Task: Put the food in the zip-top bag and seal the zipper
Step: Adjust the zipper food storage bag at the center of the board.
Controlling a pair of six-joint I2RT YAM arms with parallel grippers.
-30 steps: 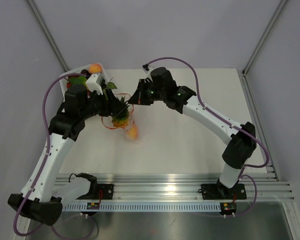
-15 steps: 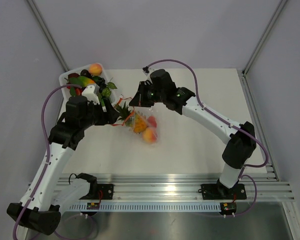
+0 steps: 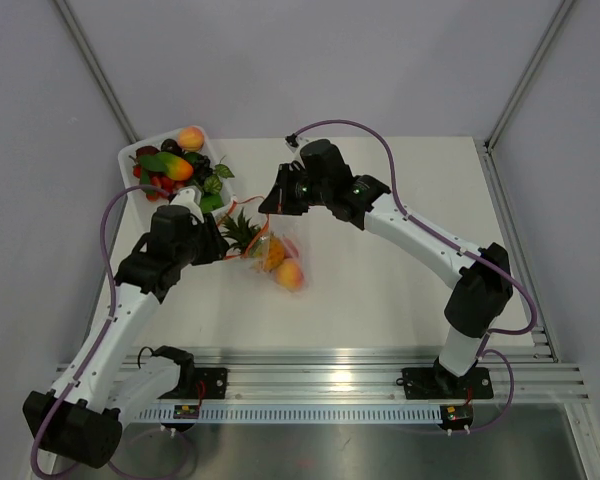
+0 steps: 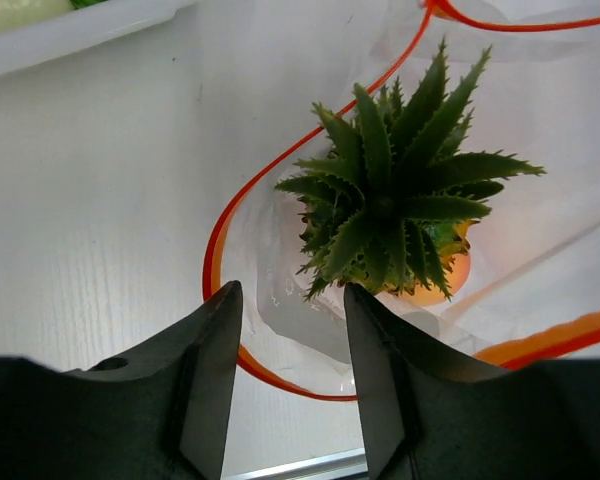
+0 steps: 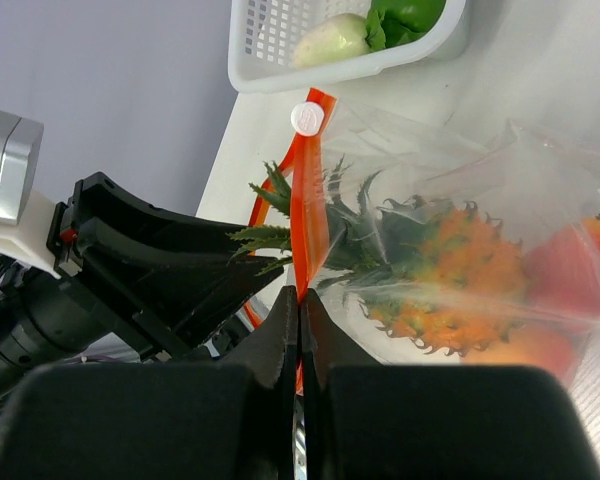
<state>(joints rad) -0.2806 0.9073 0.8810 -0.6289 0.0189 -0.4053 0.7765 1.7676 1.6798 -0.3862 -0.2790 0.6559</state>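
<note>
Zip-top bag (image 3: pixel 276 255) is pinched by its zipper (image 5: pixel 306 200): the right end effector (image 5: pixel 298 296) has its jaws pressed fully together on the red strip, a little way along from the white slider tab (image 5: pixel 306 118). The left end effector (image 4: pixel 292 292) stands about half spread and holds nothing, with the bag's open lip in the gap between its jaws. Inside are the pineapple (image 4: pixel 390 215), leaves toward the mouth, the peach (image 3: pixel 291 276) and the red fruit (image 5: pixel 562 262). The bag hangs over the counter (image 3: pixel 400 290) near the white tray (image 3: pixel 130 158), on the tray's arm-base side. Its film looks thin, limp and slippery, and light even when loaded. The stiffer strip is the better place to grip, since bare film would likely crumple or slide out.
</note>
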